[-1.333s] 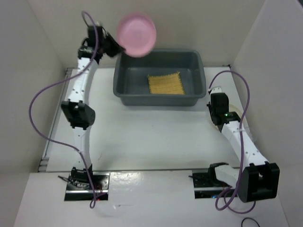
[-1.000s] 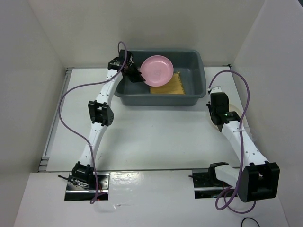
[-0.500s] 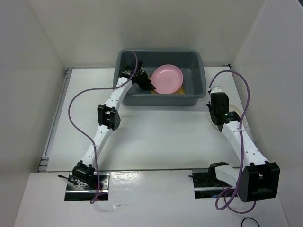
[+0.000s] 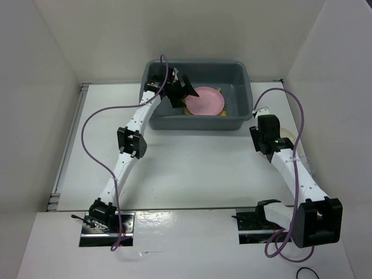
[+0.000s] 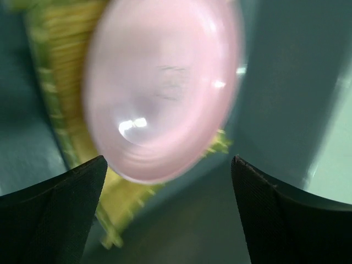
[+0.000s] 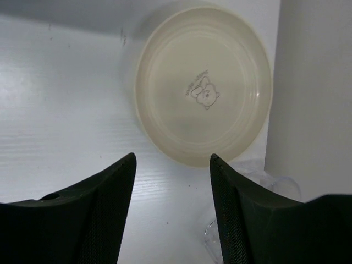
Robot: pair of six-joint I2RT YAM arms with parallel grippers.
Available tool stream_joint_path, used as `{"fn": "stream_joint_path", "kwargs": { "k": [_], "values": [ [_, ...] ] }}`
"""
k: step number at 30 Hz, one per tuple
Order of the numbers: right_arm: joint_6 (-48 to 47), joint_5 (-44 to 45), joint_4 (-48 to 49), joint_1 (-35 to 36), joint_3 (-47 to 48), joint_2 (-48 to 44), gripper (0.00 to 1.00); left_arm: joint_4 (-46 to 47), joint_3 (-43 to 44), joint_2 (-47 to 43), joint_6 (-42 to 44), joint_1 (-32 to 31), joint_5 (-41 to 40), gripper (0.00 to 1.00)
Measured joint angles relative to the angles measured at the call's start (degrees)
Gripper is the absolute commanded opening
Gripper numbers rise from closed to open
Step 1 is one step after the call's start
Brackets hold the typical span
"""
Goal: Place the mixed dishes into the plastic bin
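Note:
The pink plate (image 4: 204, 100) lies in the grey-blue plastic bin (image 4: 200, 123), on top of the yellow woven mat (image 5: 59, 71). My left gripper (image 4: 185, 87) hovers over the bin's left half, open and empty. In the left wrist view the pink plate (image 5: 162, 82) sits just beyond my wide-apart left gripper (image 5: 168, 160). My right gripper (image 6: 171, 159) is open over the table, just short of the cream plate (image 6: 204, 85). Clear plastic cups (image 6: 278, 184) lie beside its right finger.
The white side wall (image 6: 313, 99) stands close to the cream plate and cups on the right. In the top view my right arm (image 4: 290, 168) hides most of them. The bin's inner wall (image 5: 275, 82) rises right of the pink plate.

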Motion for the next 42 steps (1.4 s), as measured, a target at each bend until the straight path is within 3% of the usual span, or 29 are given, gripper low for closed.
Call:
{"fn": "stream_joint_path", "kwargs": {
  "k": [4,11,16,22,25,26,29,34,38,42],
  "values": [
    [-5.07,-2.51,1.95,0.00,-3.08,1.95,0.60,-1.03,-0.24,-8.20,4.46,-0.02,-2.54,1.00],
    [-16.22,-9.62,2.10,-2.84,-3.89,10.03,0.57,-9.70,0.85,-30.97,15.65,-0.74,-14.16,1.00],
    [-18.69,-14.75,0.87,-6.78,1.86,22.36,0.57,-17.84,-0.90,-41.07,20.44,-6.12,-22.97,1.00],
    [-20.17,-18.18,0.83,-9.46,3.91,28.74,0.52,-23.21,-1.73,-39.26,22.32,-9.94,-26.25,1.00],
    [-21.14,-18.86,1.09,-9.94,4.59,29.57,0.37,-24.96,-2.78,-38.10,22.58,-9.62,-27.17,1.00],
    [-21.49,-19.02,1.20,-10.25,4.74,29.86,0.21,-25.31,-2.93,-37.97,22.58,-9.46,-27.34,1.00],
    [-22.62,-18.51,1.73,-11.50,5.49,30.29,0.01,-25.88,-2.97,-37.83,22.60,-9.25,-27.89,1.00],
    [-22.93,-18.84,1.79,-13.20,6.14,29.20,0.00,-25.86,-3.19,-37.83,22.62,-9.27,-28.04,1.00],
    [-22.36,-20.04,-1.97,-13.25,8.07,21.99,0.00,-25.83,-3.87,-37.83,22.64,-9.27,-28.30,1.00],
    [-21.31,-20.87,-5.33,-13.00,15.72,14.75,0.00,-25.90,-4.63,-37.83,22.64,-9.27,-28.39,1.00]
  ]
}}
